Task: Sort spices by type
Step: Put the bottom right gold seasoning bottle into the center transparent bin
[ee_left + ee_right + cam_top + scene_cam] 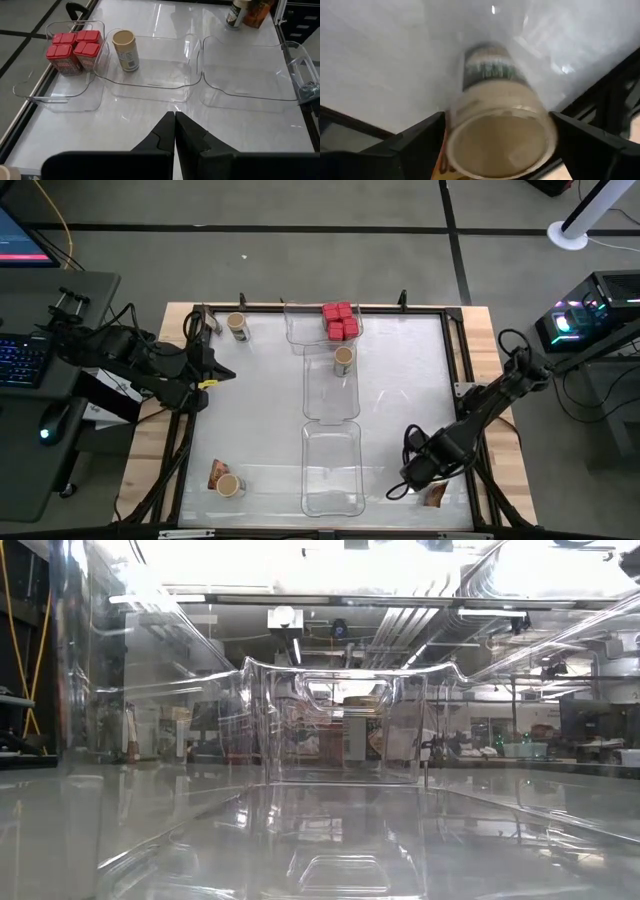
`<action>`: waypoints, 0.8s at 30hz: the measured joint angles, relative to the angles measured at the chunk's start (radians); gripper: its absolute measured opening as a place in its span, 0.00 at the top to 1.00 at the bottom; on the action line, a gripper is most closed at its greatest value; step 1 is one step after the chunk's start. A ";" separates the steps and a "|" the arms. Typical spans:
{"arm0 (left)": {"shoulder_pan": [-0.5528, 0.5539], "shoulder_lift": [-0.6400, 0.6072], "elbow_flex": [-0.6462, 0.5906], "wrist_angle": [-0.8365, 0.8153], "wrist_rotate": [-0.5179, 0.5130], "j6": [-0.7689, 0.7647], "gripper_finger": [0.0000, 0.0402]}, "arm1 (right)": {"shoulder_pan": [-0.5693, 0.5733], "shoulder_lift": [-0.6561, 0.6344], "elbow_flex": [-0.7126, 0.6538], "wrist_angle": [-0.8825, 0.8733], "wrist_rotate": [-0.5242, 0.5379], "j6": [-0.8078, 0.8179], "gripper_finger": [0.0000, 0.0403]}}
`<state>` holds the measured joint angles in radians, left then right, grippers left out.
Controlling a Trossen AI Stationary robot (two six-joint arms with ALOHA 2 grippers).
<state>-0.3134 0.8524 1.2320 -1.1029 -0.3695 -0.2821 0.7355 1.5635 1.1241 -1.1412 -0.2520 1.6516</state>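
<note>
Several red boxes (pixel 340 321) (pixel 73 47) sit in the far clear tray. One tan-topped jar (pixel 343 360) (pixel 125 49) stands in the middle tray. A second jar (pixel 237 326) stands at the far left corner. A third jar (pixel 230 485) stands near left beside a brown-orange packet (pixel 217 473). My right gripper (pixel 406 483) (pixel 497 125) is at the near right, open at a fourth jar (pixel 497 130), which the arm hides in the high view. Another packet (pixel 433 497) lies beside it. My left gripper (pixel 208 377) (pixel 175 122) waits, shut, at the table's left edge. My right gripper has the jar between its two open fingers at the tan-topped end (pixel 500 142), one finger (pixel 420 140) on each side of the round wall. It comes from above, and the top faces the wrist camera. The jar's base is on the table.
Three clear trays lie in a row down the table's middle: far (pixel 300 338), middle (pixel 318 408), near (pixel 330 490). The near tray fills the low view (pixel 330 780). A black frame edges the table. Bare glossy table lies left and right of the trays.
</note>
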 joint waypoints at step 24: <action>0.060 0.000 0.000 0.000 0.004 0.007 1.00 | -0.016 -0.007 -0.021 0.046 -0.032 -0.018 0.33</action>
<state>-0.2537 0.8524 1.2320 -1.1027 -0.3656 -0.2750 0.7192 1.5563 1.1030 -1.0950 -0.2840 1.6332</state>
